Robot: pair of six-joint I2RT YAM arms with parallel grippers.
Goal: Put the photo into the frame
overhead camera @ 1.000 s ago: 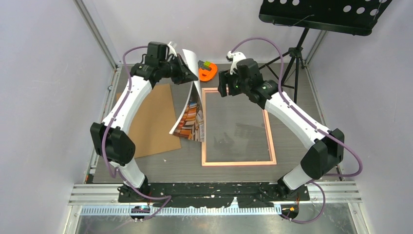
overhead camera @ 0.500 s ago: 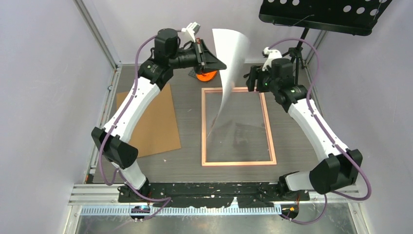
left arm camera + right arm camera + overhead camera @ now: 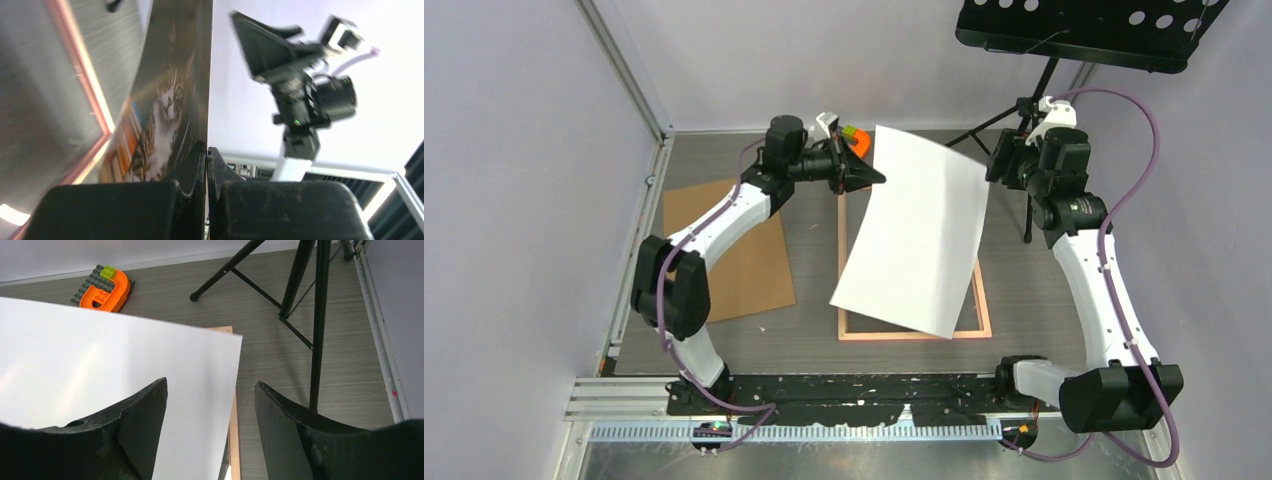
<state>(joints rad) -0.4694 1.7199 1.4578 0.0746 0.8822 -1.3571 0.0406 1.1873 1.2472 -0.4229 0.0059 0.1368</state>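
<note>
Photo (image 3: 914,235) held in the air above the frame (image 3: 904,335), its plain white back facing up in the overhead view and slanting across most of the pink rectangle. The frame lies flat on the grey worktop (image 3: 809,240) with only its left rail, near rail and part of its right rail showing around the sheet; the photo is over it rather than seated in it, and whether the sheet's low near edge touches the rail cannot be told. The left hand (image 3: 874,178) is closed tight on the photo's far left corner, pinching the paper between its fingers. The right hand (image 3: 996,165) hangs at the far right corner with its fingers spread apart, gripping nothing. A brown backing board (image 3: 734,250) lies flat to the left of the frame, apart from it. An orange toy block (image 3: 856,143) sits at the far edge of the worktop, and a black music stand (image 3: 1034,110) stands at the far right. Only the left wrist view shows the printed side: the grey-and-white cat and bright book spines, facing down toward the frame's pink rail (image 3: 80,75). The right wrist view shows the white corner of the sheet lying below and between the open fingers (image 3: 135,440), just beyond their tips.
</note>
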